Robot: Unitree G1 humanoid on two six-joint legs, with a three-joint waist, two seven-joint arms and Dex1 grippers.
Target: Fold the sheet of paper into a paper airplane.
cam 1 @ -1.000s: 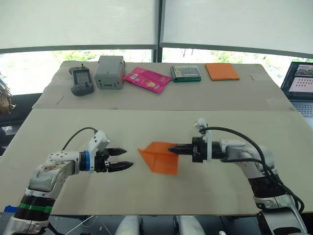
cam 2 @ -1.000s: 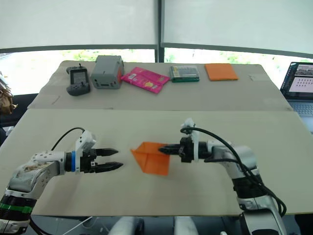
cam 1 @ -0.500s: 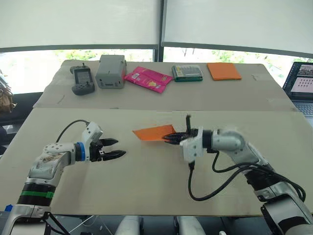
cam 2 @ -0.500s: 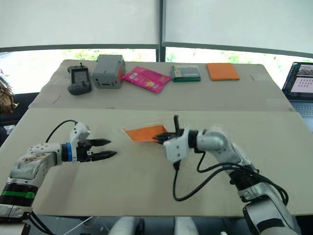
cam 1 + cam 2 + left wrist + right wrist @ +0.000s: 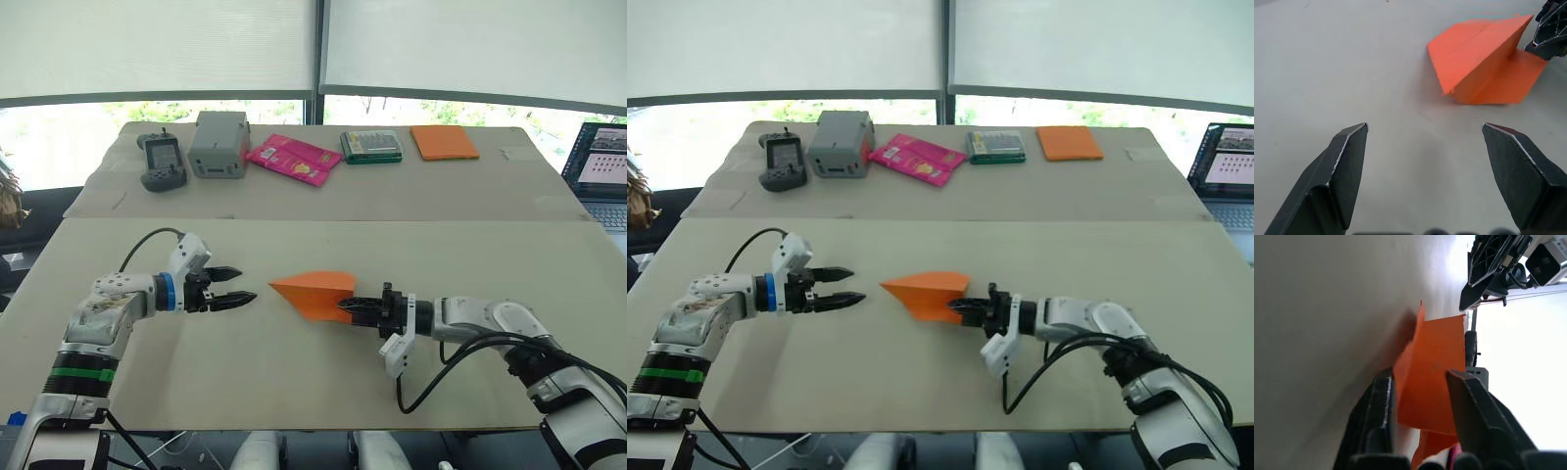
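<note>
At table centre, the right gripper (image 5: 351, 305) opens around the folded sheet of paper (image 5: 315, 294) from three o'clock, while the left gripper (image 5: 245, 297), fingers parted and empty, faces it from nine o'clock.

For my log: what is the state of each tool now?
Left tool: open, holding nothing.
Right tool: opening, letting go of the paper.

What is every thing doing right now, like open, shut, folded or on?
sheet of paper: partly folded, pointed, one flap raised.
right end effector: opening, letting go of the paper's edge.
left end effector: open, holding nothing, apart from the paper.
laptop: open, screen lit.
</note>
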